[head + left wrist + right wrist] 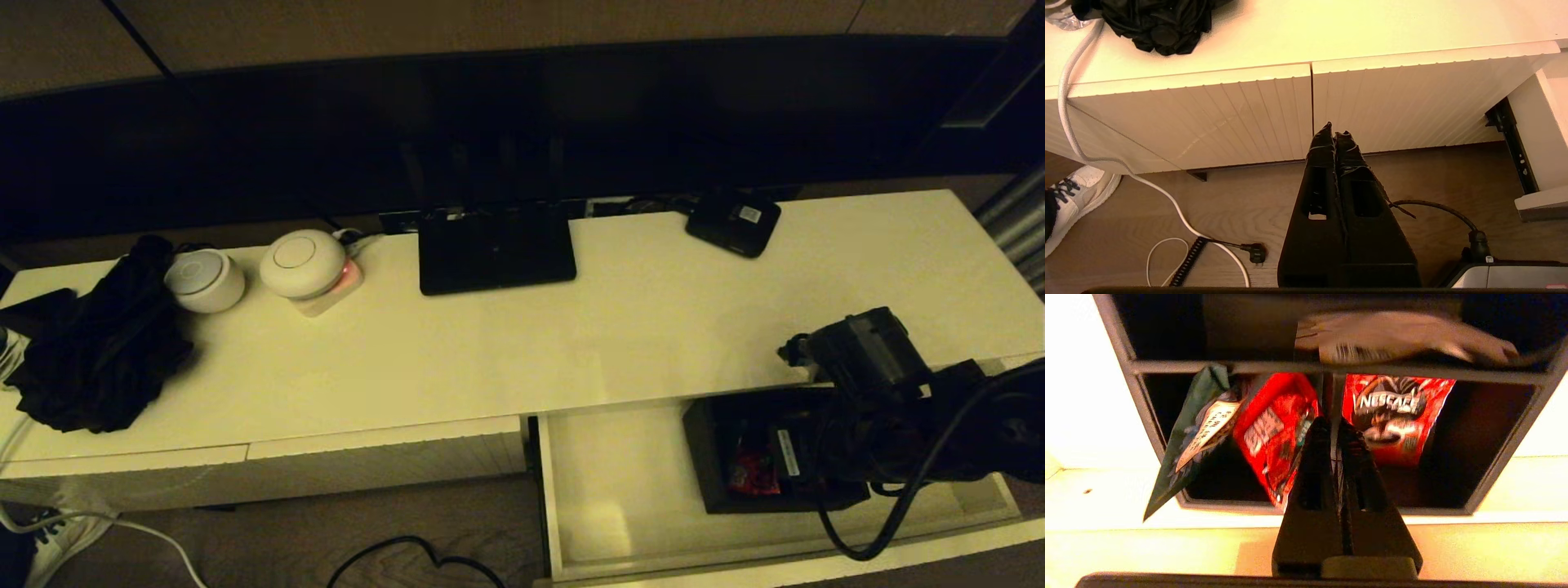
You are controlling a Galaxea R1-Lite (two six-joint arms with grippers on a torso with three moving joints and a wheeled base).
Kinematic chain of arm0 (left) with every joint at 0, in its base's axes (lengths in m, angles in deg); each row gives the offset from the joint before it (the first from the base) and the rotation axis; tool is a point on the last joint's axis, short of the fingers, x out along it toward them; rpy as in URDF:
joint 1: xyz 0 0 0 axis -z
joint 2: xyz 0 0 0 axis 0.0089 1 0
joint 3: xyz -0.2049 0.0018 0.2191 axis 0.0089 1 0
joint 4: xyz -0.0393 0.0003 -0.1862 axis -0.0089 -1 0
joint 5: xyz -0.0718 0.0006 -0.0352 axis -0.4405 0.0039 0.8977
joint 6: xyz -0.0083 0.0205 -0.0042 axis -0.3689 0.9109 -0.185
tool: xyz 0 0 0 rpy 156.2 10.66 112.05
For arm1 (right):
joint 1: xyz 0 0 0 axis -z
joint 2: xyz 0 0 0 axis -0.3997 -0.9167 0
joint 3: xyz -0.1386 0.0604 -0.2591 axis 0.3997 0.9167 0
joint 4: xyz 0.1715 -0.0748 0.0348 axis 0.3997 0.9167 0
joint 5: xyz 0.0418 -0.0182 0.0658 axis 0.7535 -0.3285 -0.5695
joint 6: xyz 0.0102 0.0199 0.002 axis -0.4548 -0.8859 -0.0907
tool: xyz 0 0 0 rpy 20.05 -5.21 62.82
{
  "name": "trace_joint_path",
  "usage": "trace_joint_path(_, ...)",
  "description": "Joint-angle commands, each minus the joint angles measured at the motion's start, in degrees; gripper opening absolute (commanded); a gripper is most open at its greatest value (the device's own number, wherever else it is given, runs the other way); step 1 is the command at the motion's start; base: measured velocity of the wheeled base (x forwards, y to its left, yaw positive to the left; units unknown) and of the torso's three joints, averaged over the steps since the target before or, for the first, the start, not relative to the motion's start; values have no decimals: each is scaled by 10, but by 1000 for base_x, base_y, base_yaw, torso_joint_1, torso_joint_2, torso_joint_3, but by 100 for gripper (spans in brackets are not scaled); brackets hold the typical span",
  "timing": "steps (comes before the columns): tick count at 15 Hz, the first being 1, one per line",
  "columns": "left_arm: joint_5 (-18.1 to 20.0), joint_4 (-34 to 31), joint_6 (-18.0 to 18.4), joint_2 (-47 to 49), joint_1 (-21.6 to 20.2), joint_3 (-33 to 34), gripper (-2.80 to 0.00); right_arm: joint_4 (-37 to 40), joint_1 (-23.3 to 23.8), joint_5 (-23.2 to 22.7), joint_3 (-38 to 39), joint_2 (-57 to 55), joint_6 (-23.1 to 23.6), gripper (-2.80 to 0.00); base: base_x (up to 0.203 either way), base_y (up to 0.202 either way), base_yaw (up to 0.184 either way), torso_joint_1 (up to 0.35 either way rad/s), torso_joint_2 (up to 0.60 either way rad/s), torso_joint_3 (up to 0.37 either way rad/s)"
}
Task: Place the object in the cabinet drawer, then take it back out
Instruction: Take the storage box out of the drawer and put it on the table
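The black organiser box [718,457] is inside the pulled-out cabinet drawer [604,490], towards its right side. In the right wrist view its dividers [1229,367] split it into compartments holding red-and-white packets [1274,433] and a green packet [1196,428]. My right gripper [1333,425] reaches into the box and is shut on the thin middle divider between the two red packets. In the head view the right arm [873,359] covers the box's right half. My left gripper [1334,130] hangs shut and empty, low in front of the cabinet's closed ribbed fronts.
On the cabinet top stand a flat black router [495,249], a small black device with a white label [733,220], two round white devices [204,279] and a black bundle [98,351]. A shorter ribbed drawer front [384,461] is closed. Cables [1167,196] lie on the floor.
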Motion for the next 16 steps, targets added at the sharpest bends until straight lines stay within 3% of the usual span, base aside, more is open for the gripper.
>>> trace_joint_path(1,0,0,0,0,0,2,-280,1,-4,0,6,30,6,-280,0,0,0,0,0,0)
trace_joint_path(16,0,0,0,0,0,2,-280,3,-14,-12,77,69,39,-280,0,0,0,0,0,0)
